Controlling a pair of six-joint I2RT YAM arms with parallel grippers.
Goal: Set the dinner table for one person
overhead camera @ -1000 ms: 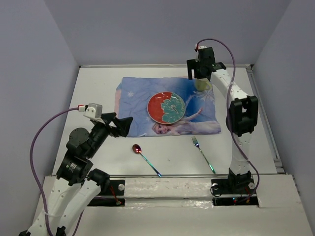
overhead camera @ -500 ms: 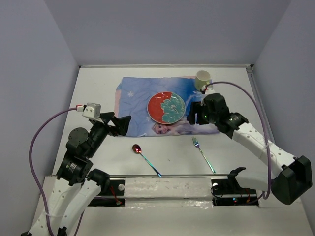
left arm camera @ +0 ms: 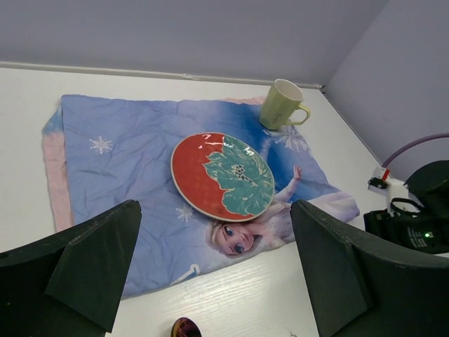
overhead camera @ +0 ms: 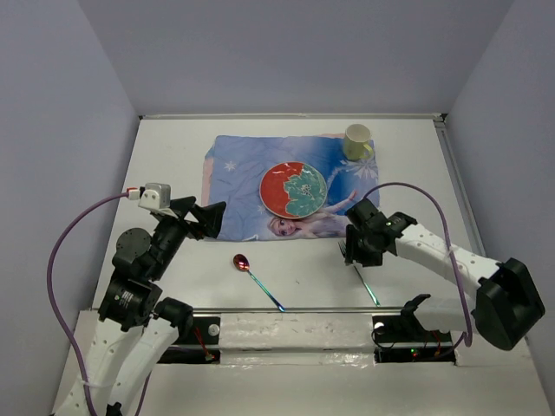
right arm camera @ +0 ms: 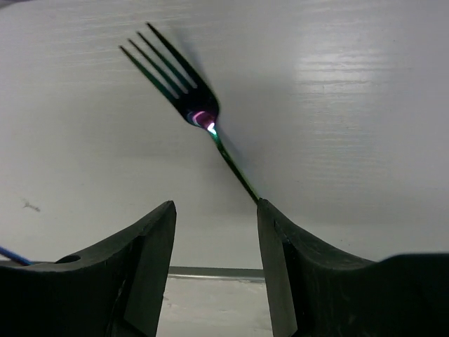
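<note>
The right tool, half-spread, is set astride the fork handle on the near-right desk; the left tool is held wide, empty. The thin handle could be pinched off-centre and flicked away.

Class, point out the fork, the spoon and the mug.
fork (right arm camera: pixel 200 112), right wrist view, at the base of its tines.
spoon (overhead camera: pixel 241 262), top external view, on its bowl.
mug (left arm camera: pixel 279 105), left wrist view, on its side wall.
</note>
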